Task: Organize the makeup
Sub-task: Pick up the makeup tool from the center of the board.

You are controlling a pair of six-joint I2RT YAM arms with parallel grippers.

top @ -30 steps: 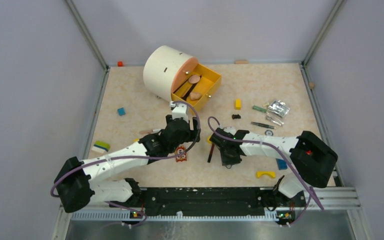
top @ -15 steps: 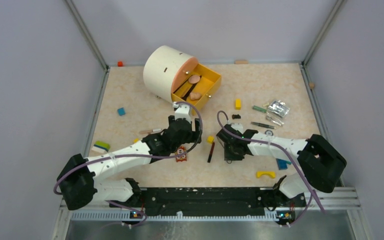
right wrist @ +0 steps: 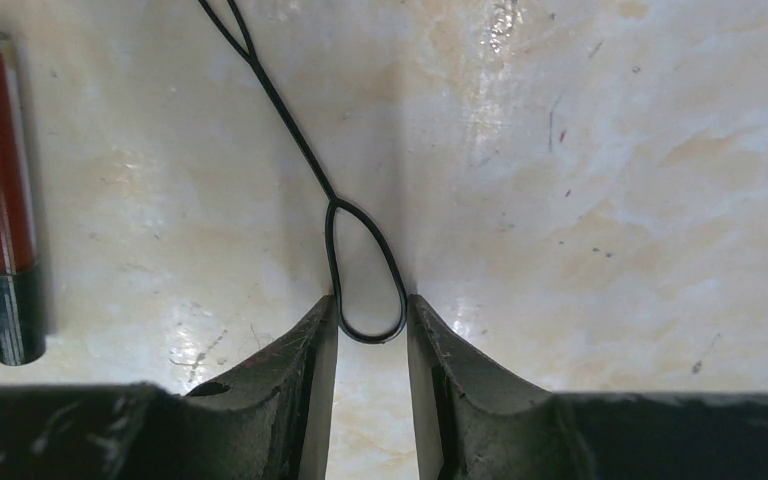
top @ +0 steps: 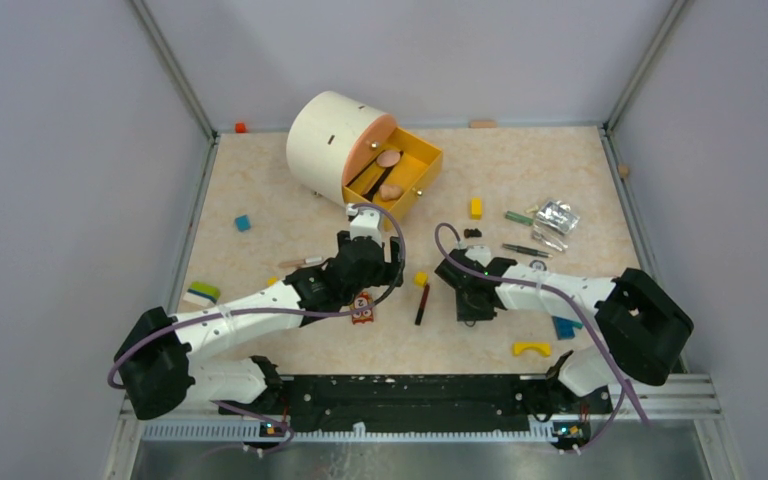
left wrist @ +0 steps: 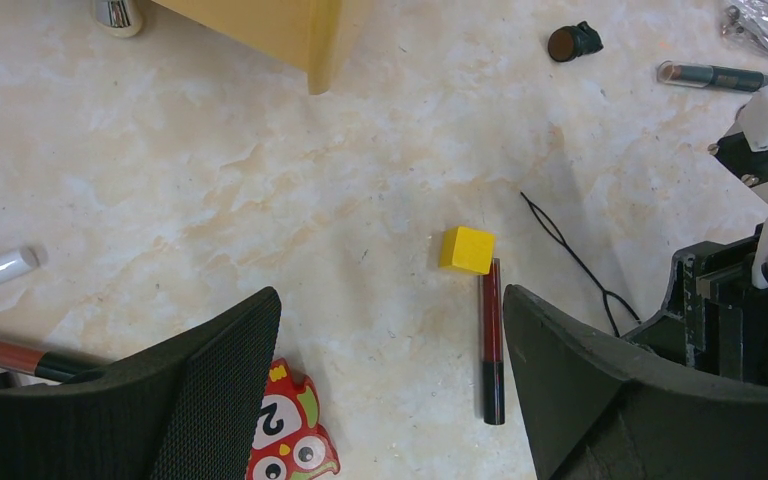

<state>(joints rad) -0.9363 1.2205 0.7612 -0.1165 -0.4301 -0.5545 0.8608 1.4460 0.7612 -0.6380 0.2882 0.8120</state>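
Wire-loop tool [right wrist: 333, 203] is pinched at its loop by right pincer [right wrist: 371, 320] | left pincer [left wrist: 390, 300] is spread wide, nothing gripped

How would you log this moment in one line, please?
left end effector open, empty | right end effector closed on wire-loop tool | tool lying on table

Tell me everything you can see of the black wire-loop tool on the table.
The black wire-loop tool is one thin dark wire, metal by its look: a small teardrop loop at one end, a straight stem, a long narrow eye at the other. It lies flat on the marbled tabletop. The right gripper pinches the teardrop loop from both sides. A red-and-black stick lies beside it, apart.
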